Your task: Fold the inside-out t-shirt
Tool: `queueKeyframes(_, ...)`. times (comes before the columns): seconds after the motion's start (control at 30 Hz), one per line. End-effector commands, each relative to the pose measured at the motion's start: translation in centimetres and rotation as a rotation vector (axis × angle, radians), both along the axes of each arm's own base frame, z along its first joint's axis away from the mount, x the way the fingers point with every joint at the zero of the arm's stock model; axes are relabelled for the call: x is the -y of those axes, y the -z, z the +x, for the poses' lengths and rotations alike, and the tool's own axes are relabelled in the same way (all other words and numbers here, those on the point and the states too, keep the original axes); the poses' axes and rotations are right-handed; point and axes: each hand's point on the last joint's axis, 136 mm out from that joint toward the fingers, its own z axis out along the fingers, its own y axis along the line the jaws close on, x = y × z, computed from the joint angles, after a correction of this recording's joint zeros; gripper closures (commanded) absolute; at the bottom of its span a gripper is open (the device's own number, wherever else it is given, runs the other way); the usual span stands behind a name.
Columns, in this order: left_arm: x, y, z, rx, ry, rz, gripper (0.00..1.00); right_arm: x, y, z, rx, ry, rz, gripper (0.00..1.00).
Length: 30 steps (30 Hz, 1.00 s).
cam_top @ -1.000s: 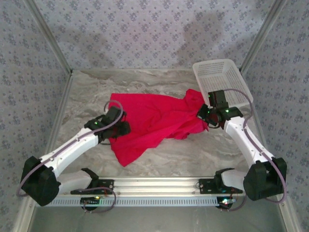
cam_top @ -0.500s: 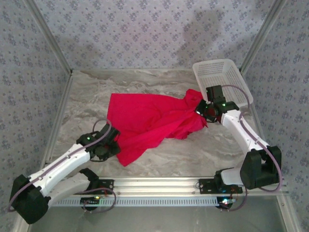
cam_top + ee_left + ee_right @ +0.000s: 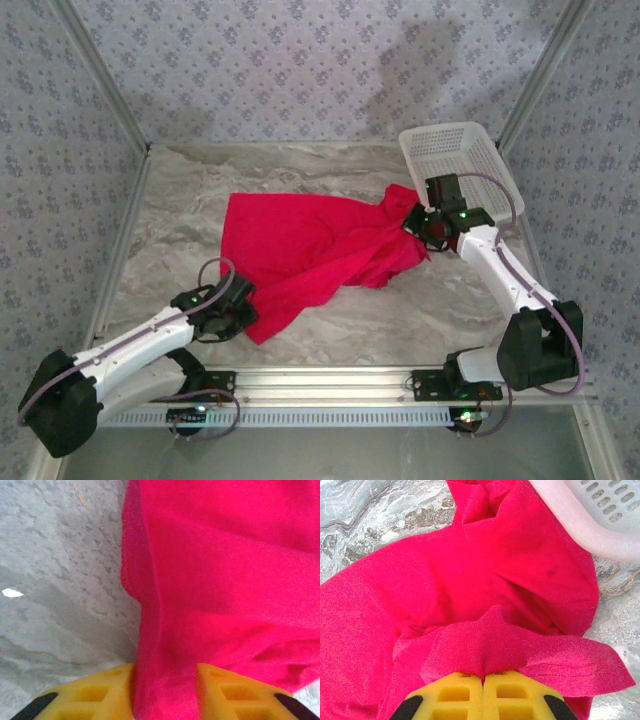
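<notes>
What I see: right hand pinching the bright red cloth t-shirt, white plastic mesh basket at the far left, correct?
No: the top external view shows the white plastic mesh basket at the far right. The right hand pinches the bright red cloth t-shirt.

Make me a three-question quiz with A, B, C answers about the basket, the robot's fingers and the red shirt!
1. Where does the white plastic mesh basket sit on the grey marbled table? A) far right corner B) near left corner C) middle
2. What colour are the fingers of the right end effector? A) blue B) green C) yellow
3. That end effector is: A) wide open B) shut on the bright red soft cloth t-shirt C) holding the basket
Answers: 1 A, it stands by the far right wall; 2 C, the wrist view shows yellow fingers; 3 B, the closed fingers pinch a red fold.
</notes>
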Motion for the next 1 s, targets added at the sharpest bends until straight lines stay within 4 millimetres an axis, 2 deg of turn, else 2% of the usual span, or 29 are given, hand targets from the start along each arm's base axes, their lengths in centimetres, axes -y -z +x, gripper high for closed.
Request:
queueKeyframes(0.0, 0.2, 0.8, 0.3, 0.006, -0.019, -0.001, 0.76, -0.2, -1.4, 0.1, 0.026, -0.014, 0.005, 1.0)
queueKeyframes(0.03, 0.1, 0.9, 0.2, -0.001, -0.017, 0.011, 0.81, -0.2, -1.5, 0.1, 0.027, -0.016, 0.003, 1.0)
queueKeyframes(0.1, -0.1, 0.8, 0.2, 0.001, -0.012, 0.022, 0.97, -0.1, -1.6, 0.2, 0.029, -0.018, 0.004, 1.0)
queueKeyframes(0.13, -0.4, 0.5, 0.3, 0.011, -0.011, 0.034, 1.0, -0.2, -1.8, 0.3, 0.031, -0.021, 0.011, 1.0)
queueKeyframes(0.23, -1.7, -3.7, 2.4, 0.111, -0.015, 0.074, 1.0, -0.1, -2.9, 0.8, 0.024, -0.031, 0.027, 1.0)
queueKeyframes(0.33, -3.9, -11.8, 6.6, 0.298, -0.04, 0.065, 1.0, 0.7, -7.3, 2.9, 0.095, -0.021, 0.053, 1.0)
queueKeyframes(0.37, -5.0, -15.4, 8.3, 0.378, -0.057, 0.066, 1.0, 1.1, -9.0, 3.5, 0.128, -0.041, 0.041, 1.0)
queueKeyframes(0.4, -6.0, -19.1, 9.8, 0.448, -0.073, 0.069, 1.0, 1.6, -11.1, 4.1, 0.163, -0.037, 0.05, 1.0)
queueKeyframes(0.5, -8.3, -28.0, 13.7, 0.595, -0.108, 0.066, 1.0, 2.4, -17.3, 5.2, 0.278, -0.034, 0.094, 1.0)
queueKeyframes(0.57, -9.1, -32.0, 15.9, 0.654, -0.116, 0.039, 1.0, 2.3, -20.7, 5.4, 0.345, -0.044, 0.123, 1.0)
queueKeyframes(0.67, -9.9, -37.0, 18.1, 0.748, -0.132, -0.035, 1.0, 2.1, -24.6, 5.2, 0.424, -0.053, 0.167, 1.0)
queueKeyframes(0.73, -10.4, -39.6, 18.9, 0.799, -0.136, -0.062, 1.0, 1.8, -26.5, 5.1, 0.476, -0.071, 0.185, 1.0)
queueKeyframes(0.87, -12.1, -44.7, 19.2, 0.907, -0.159, -0.088, 1.0, 1.1, -30.6, 4.5, 0.576, -0.11, 0.238, 1.0)
queueKeyframes(0.97, -13.1, -48.4, 18.6, 0.992, -0.164, -0.118, 1.0, -0.1, -34.2, 3.0, 0.67, -0.192, 0.279, 1.0)
